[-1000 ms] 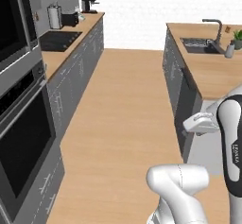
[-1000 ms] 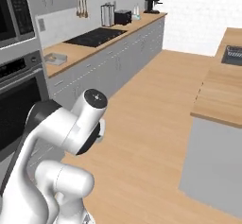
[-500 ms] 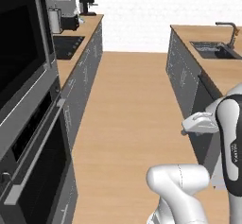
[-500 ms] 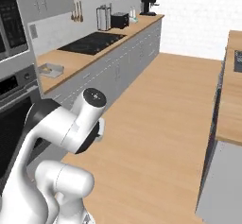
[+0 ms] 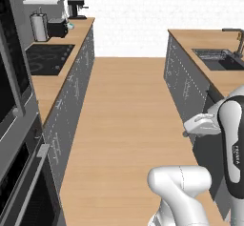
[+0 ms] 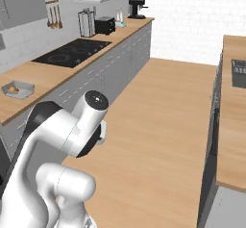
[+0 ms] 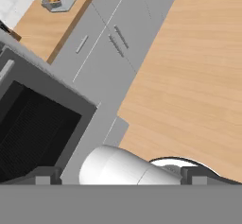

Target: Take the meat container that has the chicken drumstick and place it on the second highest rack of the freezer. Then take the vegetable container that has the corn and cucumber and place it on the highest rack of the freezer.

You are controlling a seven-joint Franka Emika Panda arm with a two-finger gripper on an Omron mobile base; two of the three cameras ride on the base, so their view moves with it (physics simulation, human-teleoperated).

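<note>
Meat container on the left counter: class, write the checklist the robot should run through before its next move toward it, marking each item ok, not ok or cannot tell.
1. Container located: ok. A small grey tray with something orange-brown in it sits on the wooden counter.
2. Contents are the chicken drumstick: cannot tell, too small to identify.
3. Claw free to grasp: ok for load, as nothing sits between its tips; whether it is open or shut, cannot tell.
4. Claw at the tray: not ok. The arm is folded over the floor, apart from the counter.
5. Aisle between counters free: ok.
6. Freezer door open: cannot tell.
</note>
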